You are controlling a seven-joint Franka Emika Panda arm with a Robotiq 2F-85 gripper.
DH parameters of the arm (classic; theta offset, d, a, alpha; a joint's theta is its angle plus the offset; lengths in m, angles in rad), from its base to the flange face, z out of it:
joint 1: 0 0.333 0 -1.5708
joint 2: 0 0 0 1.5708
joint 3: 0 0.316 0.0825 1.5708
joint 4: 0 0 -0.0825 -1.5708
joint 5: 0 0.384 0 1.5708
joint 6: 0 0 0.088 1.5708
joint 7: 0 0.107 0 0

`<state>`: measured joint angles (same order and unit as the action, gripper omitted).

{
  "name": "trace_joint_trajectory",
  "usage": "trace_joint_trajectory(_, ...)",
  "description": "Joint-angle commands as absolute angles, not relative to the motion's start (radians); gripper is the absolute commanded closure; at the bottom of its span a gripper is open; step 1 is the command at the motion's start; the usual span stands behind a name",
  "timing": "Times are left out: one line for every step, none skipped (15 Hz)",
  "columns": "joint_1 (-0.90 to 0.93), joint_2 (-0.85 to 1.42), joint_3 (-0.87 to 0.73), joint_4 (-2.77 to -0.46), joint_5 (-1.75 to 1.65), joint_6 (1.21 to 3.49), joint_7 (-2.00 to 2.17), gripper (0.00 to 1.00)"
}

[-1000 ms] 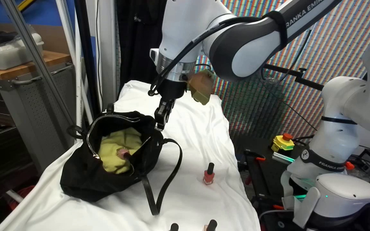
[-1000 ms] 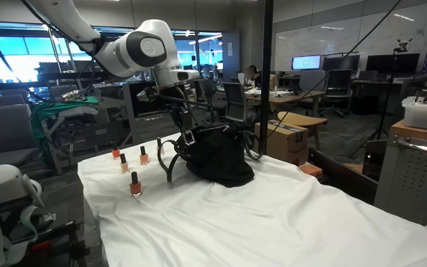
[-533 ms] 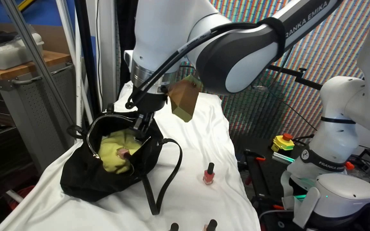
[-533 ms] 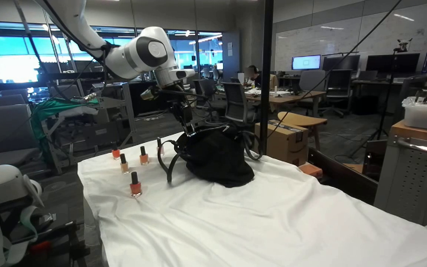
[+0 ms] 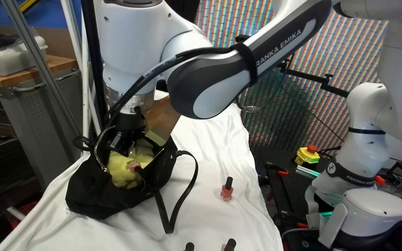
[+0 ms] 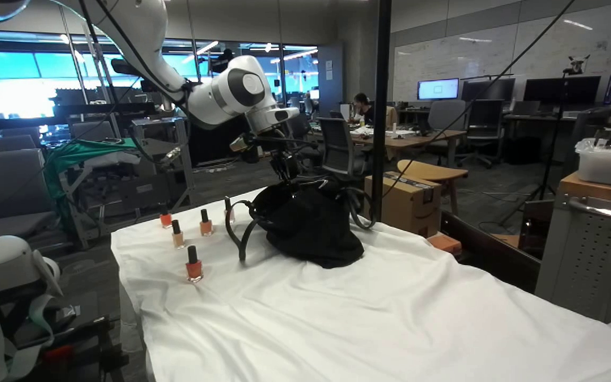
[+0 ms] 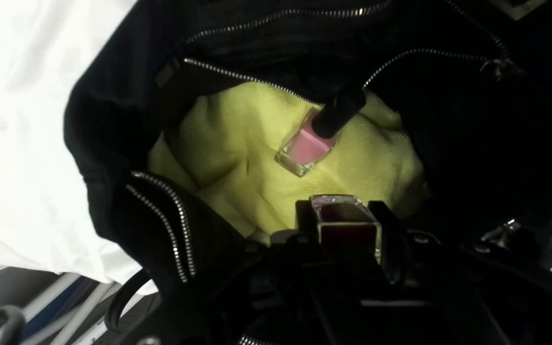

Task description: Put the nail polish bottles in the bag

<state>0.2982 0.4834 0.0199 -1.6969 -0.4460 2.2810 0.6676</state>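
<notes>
At the wrist view's lower centre, my jaws are gripping a dark-red nail polish bottle over the open black handbag; I should be lowering it clear of the pink bottle inside, upper centre, before releasing.

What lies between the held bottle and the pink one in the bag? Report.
In the wrist view, only yellow fabric shows between the held bottle and the pink bottle.

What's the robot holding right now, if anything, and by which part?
A dark red nail polish bottle, held by the sides of its glass body between the fingers; its cap can't be made out.
</notes>
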Motion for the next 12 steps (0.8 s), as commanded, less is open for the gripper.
trace_joint_trajectory(0.327, 0.563, -0.020, -1.566, -0.445, 2.237, 0.685, 0.29)
trace_joint_trajectory(0.331, 0.574, -0.027, -1.552, -0.447, 2.233, 0.687, 0.23)
trace_joint_trajectory(0.333, 0.578, -0.032, -1.547, -0.445, 2.232, 0.688, 0.15)
trace_joint_trajectory(0.334, 0.580, -0.037, -1.542, -0.445, 2.231, 0.688, 0.08)
trace_joint_trajectory(0.334, 0.578, -0.039, -1.541, -0.441, 2.225, 0.685, 0.02)
trace_joint_trajectory(0.335, 0.575, -0.042, -1.544, -0.441, 2.226, 0.687, 0.00)
trace_joint_trajectory(0.330, 0.560, -0.037, -1.559, -0.431, 2.216, 0.672, 0.00)
trace_joint_trajectory(0.329, 0.548, -0.034, -1.573, -0.430, 2.209, 0.667, 0.00)
trace_joint_trajectory(0.327, 0.523, -0.030, -1.602, -0.426, 2.202, 0.662, 0.00)
trace_joint_trajectory(0.324, 0.496, -0.026, -1.630, -0.422, 2.196, 0.658, 0.00)
trace_joint_trajectory(0.319, 0.464, -0.018, -1.664, -0.415, 2.186, 0.645, 0.00)
trace_joint_trajectory(0.312, 0.429, -0.010, -1.702, -0.402, 2.183, 0.635, 0.00)
